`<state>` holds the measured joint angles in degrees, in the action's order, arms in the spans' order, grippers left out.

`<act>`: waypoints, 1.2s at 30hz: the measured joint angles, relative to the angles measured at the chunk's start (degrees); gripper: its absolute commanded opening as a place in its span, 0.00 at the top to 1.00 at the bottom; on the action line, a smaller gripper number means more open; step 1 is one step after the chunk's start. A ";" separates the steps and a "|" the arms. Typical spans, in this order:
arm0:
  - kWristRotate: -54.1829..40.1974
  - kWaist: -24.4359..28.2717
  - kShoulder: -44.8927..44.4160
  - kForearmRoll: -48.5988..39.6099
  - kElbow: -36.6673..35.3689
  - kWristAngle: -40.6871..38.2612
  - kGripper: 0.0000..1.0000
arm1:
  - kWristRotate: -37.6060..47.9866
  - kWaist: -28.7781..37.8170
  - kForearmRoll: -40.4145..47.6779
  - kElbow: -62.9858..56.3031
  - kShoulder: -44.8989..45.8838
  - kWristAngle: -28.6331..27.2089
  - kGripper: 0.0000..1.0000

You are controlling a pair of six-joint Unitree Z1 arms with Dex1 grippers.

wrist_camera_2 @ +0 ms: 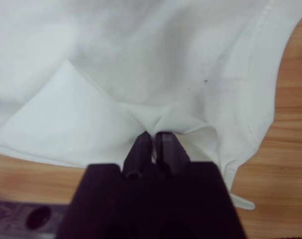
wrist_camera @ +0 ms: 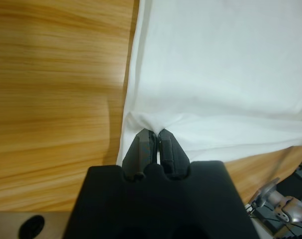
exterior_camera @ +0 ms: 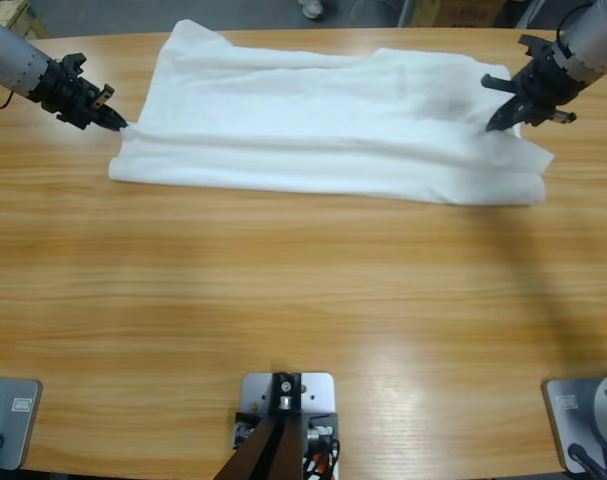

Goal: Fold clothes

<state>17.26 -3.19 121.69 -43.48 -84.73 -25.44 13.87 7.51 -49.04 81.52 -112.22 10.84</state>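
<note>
Fabric is thin, soft and limp — the T-shirt (exterior_camera: 333,125) will sag and crease between any two holds, so edges and corners are the sound places to take it. It lies spread along the far half of the desk (exterior_camera: 303,300). Left gripper (exterior_camera: 113,120) is clamped on one end's edge, right gripper (exterior_camera: 498,118) pinches the opposite end. No lettering or label is legible.
</note>
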 measured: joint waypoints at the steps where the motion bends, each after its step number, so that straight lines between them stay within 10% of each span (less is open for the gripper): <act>1: 0.00 0.00 0.12 0.00 -0.11 -0.03 0.27 | -0.07 -0.18 0.00 0.15 -0.14 -0.04 1.00; 3: 0.00 0.00 0.48 0.00 -0.27 -0.12 0.03 | -0.12 -0.66 0.00 0.81 -0.57 -0.04 1.00; 5: 0.00 0.00 0.70 0.00 -0.36 -0.17 0.00 | -0.13 -0.98 0.00 1.88 -1.10 -0.05 1.00; 7: 0.00 0.06 0.74 0.00 -0.44 -0.17 0.00 | -0.19 -1.11 -0.11 2.81 -1.73 -0.26 0.16; 9: -0.07 0.11 0.74 0.00 -0.46 -0.17 0.00 | -0.51 -1.13 -1.19 4.29 -2.80 -0.45 0.00; 25: -1.69 0.02 0.83 0.00 -0.40 -0.03 0.00 | -1.63 -0.38 -6.62 11.84 -3.97 -8.44 0.00; 36: -5.17 -13.16 -9.68 1.90 9.10 5.99 0.00 | -3.57 22.34 -9.89 17.07 -2.03 -2.80 0.00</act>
<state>12.09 -16.35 112.01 -41.58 -75.63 -19.45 10.31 29.84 -58.94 98.60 -114.24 8.04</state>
